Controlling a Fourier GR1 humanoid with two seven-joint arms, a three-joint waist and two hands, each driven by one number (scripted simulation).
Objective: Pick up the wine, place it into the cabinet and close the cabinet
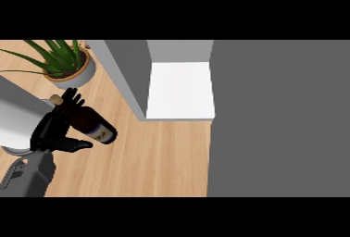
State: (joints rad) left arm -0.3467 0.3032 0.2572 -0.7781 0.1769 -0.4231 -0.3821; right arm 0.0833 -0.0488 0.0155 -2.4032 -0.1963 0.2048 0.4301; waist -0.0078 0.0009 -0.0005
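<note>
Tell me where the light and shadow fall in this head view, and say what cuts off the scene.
Head view: the cabinet's white inner shelf is the brightest patch, its grey side wall darker; the open grey door fills the right side flatly; the wine bottle reads almost black beside the left hand; the plant is cropped at the top.

L hand (53, 129) beside wine bottle (92, 124), open cabinet (179, 90), plant (65, 62)
</note>
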